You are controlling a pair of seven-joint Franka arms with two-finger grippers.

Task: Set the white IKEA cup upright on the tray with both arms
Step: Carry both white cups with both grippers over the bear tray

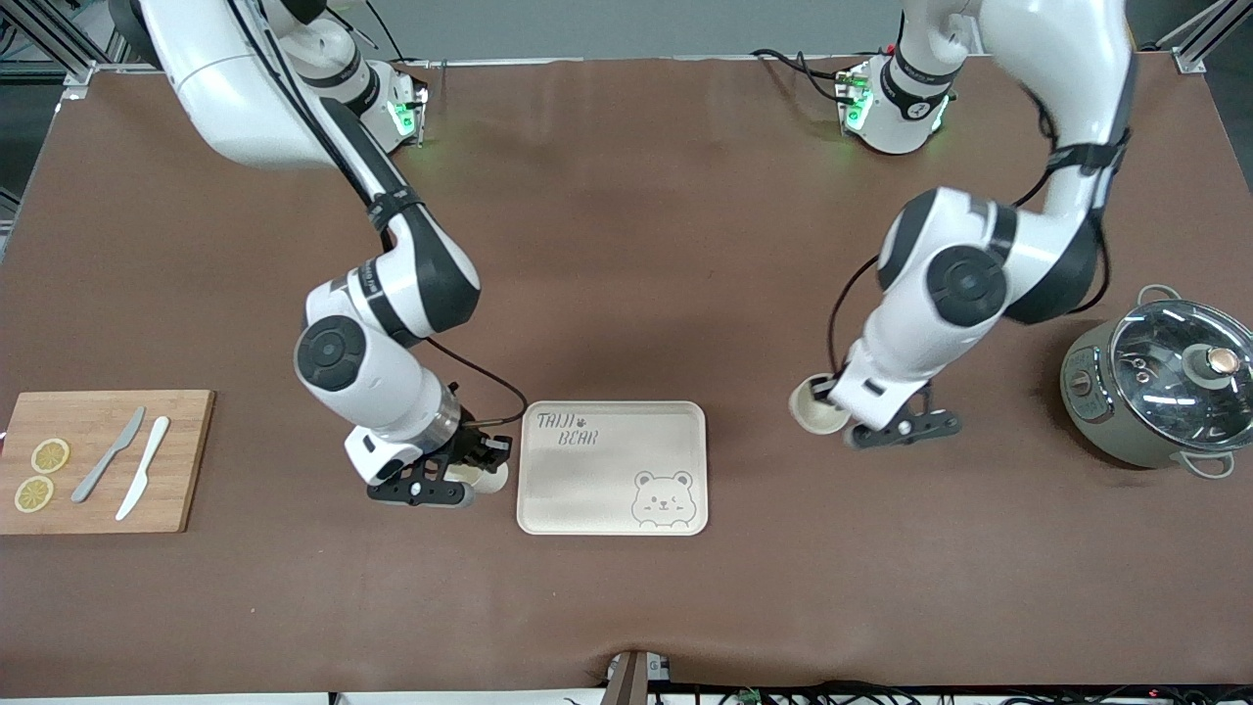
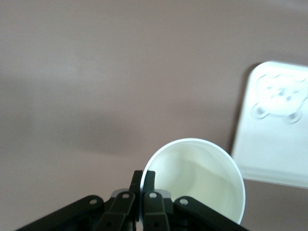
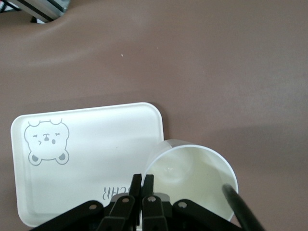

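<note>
Two white cups show. My right gripper (image 1: 476, 462) is shut on the rim of one white cup (image 1: 490, 479), held upright well above the table beside the tray (image 1: 612, 490), at the tray's edge toward the right arm's end. In the right wrist view my gripper (image 3: 143, 184) pinches the cup (image 3: 192, 175) wall, with the tray (image 3: 86, 154) next to it. My left gripper (image 1: 832, 395) is shut on the rim of the other white cup (image 1: 812, 413), upright and high over the brown table, toward the left arm's end from the tray. The left wrist view shows this gripper (image 2: 143, 180), cup (image 2: 197, 178) and tray (image 2: 274, 144).
A bamboo cutting board (image 1: 186, 460) with two knives and lemon slices lies at the right arm's end. A grey pot with a glass lid (image 1: 1165, 387) stands at the left arm's end. Brown table cover lies between the left cup and the tray.
</note>
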